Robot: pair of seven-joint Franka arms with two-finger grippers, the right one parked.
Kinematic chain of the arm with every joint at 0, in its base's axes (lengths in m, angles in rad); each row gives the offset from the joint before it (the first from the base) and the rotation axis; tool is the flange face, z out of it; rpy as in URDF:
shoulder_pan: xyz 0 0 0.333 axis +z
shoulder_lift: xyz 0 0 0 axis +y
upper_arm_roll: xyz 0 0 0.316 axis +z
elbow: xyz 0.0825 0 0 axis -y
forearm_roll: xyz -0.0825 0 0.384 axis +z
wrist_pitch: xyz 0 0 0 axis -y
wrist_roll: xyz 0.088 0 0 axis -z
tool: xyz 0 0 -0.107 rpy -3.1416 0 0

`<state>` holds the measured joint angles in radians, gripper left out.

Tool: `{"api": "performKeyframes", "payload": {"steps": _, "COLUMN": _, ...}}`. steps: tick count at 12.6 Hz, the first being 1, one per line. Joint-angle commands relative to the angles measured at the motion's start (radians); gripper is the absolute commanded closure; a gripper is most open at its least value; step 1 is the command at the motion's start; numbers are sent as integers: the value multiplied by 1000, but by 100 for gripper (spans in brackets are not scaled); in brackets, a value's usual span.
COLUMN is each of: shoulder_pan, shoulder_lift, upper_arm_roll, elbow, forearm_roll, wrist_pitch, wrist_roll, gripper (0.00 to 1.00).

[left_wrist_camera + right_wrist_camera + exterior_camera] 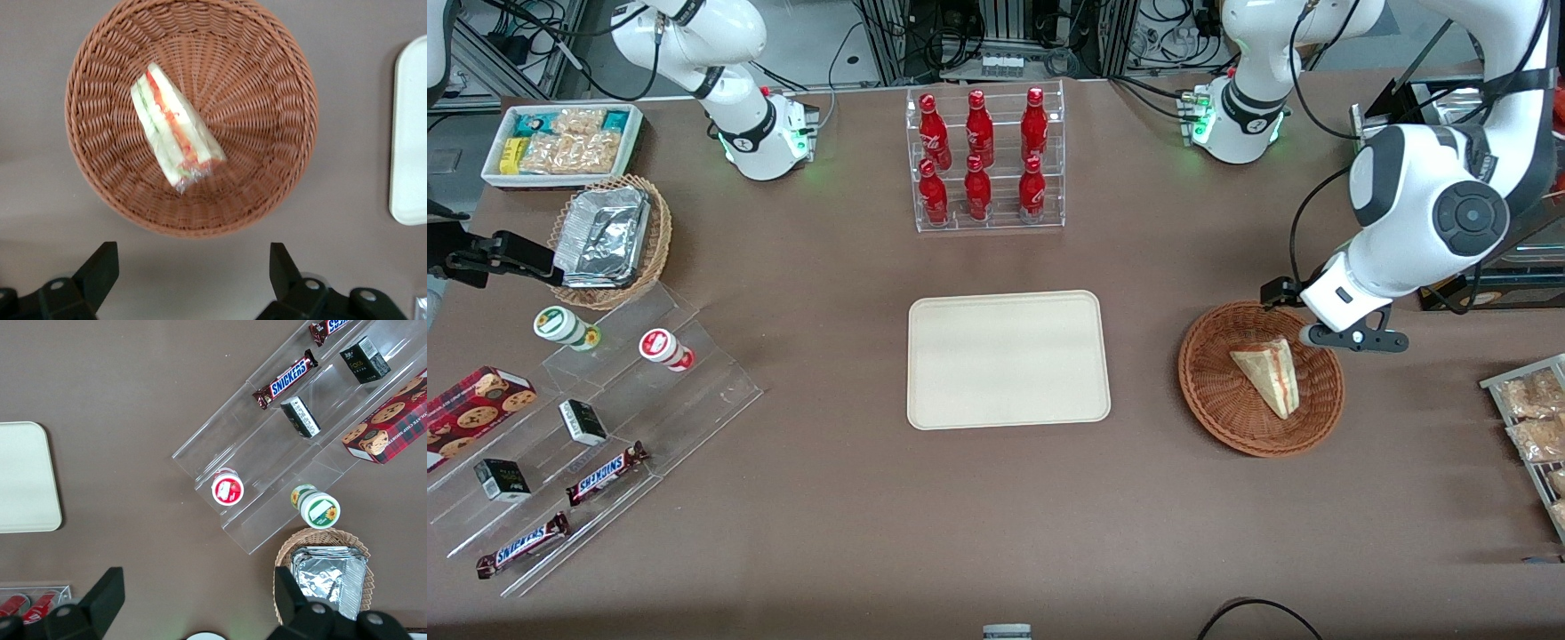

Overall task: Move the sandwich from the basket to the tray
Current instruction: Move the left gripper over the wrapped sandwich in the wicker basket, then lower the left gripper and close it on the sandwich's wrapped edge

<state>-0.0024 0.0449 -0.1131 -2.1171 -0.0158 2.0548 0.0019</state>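
Observation:
The sandwich [1270, 373], a pale wedge with red and green filling stripes, lies in the reddish-brown wicker basket [1218, 391]. The cream tray [1007, 359] lies flat beside the basket, toward the parked arm's end, with nothing on it. My left gripper [1316, 316] hangs above the basket's rim on the side farther from the front camera. In the left wrist view the gripper [190, 267] is open and empty, its fingertips [100, 265] over bare table just outside the basket [267, 100]. The sandwich [175, 130] and a tray edge [410, 133] show there too.
A clear rack of red bottles [985, 160] stands farther from the front camera than the tray. A rack of bagged snacks [1534, 418] lies at the working arm's end. A tan foil-container basket [609, 240], white snack bin [560, 142] and acrylic snack shelf [587, 427] lie at the parked arm's end.

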Motion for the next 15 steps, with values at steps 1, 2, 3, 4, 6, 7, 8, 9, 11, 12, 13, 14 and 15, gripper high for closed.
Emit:
{"api": "performKeyframes", "payload": {"steps": 1, "shoulder_pan": 19, "shoulder_lift": -4, "upper_arm_roll": -7, "elbow": -78, "forearm_roll": -4, "wrist_pitch": 129, "wrist_roll": -74, "gripper": 0}}
{"api": "performKeyframes", "payload": {"steps": 2, "shoulder_pan": 19, "shoulder_lift": 12, "upper_arm_roll": -5, "elbow": -76, "forearm_roll": -4, "wrist_pitch": 140, "wrist_roll": -121, "gripper": 0}}
{"api": "performKeyframes", "payload": {"steps": 3, "shoulder_pan": 21, "shoulder_lift": 19, "upper_arm_roll": -5, "elbow": -78, "forearm_roll": -3, "wrist_pitch": 163, "wrist_roll": -169, "gripper": 0}}
{"api": "performKeyframes", "payload": {"steps": 4, "shoulder_pan": 21, "shoulder_lift": 29, "upper_arm_roll": -5, "elbow": -81, "forearm_roll": 0, "wrist_pitch": 185, "wrist_roll": -242, "gripper": 0}}
{"api": "performKeyframes", "payload": {"steps": 6, "shoulder_pan": 22, "shoulder_lift": 46, "upper_arm_roll": -5, "elbow": -87, "forearm_roll": 2, "wrist_pitch": 234, "wrist_roll": -377, "gripper": 0}}
{"api": "performKeyframes", "payload": {"steps": 7, "shoulder_pan": 41, "shoulder_lift": 50, "upper_arm_roll": -5, "elbow": -95, "forearm_roll": 0, "wrist_pitch": 261, "wrist_roll": -422, "gripper": 0}}
{"api": "performKeyframes", "payload": {"steps": 8, "shoulder_pan": 42, "shoulder_lift": 65, "upper_arm_roll": -5, "elbow": -95, "forearm_roll": 0, "wrist_pitch": 271, "wrist_roll": -487, "gripper": 0}}
{"api": "performKeyframes", "payload": {"steps": 9, "shoulder_pan": 44, "shoulder_lift": 78, "upper_arm_roll": -5, "elbow": -96, "forearm_roll": -1, "wrist_pitch": 304, "wrist_roll": -558, "gripper": 0}}
{"api": "performKeyframes", "payload": {"steps": 11, "shoulder_pan": 44, "shoulder_lift": 95, "upper_arm_roll": -5, "elbow": -109, "forearm_roll": -1, "wrist_pitch": 337, "wrist_roll": -611, "gripper": 0}}
{"api": "performKeyframes", "payload": {"steps": 12, "shoulder_pan": 44, "shoulder_lift": 102, "upper_arm_roll": -5, "elbow": -109, "forearm_roll": -1, "wrist_pitch": 337, "wrist_roll": -620, "gripper": 0}}
{"api": "performKeyframes", "payload": {"steps": 13, "shoulder_pan": 44, "shoulder_lift": 118, "upper_arm_roll": -5, "elbow": -106, "forearm_roll": -1, "wrist_pitch": 338, "wrist_roll": -643, "gripper": 0}}
{"api": "performKeyframes", "payload": {"steps": 14, "shoulder_pan": 42, "shoulder_lift": 137, "upper_arm_roll": -5, "elbow": -103, "forearm_roll": -1, "wrist_pitch": 352, "wrist_roll": -660, "gripper": 0}}
{"api": "performKeyframes", "payload": {"steps": 15, "shoulder_pan": 38, "shoulder_lift": 160, "upper_arm_roll": -5, "elbow": -103, "forearm_roll": -1, "wrist_pitch": 379, "wrist_roll": -678, "gripper": 0}}
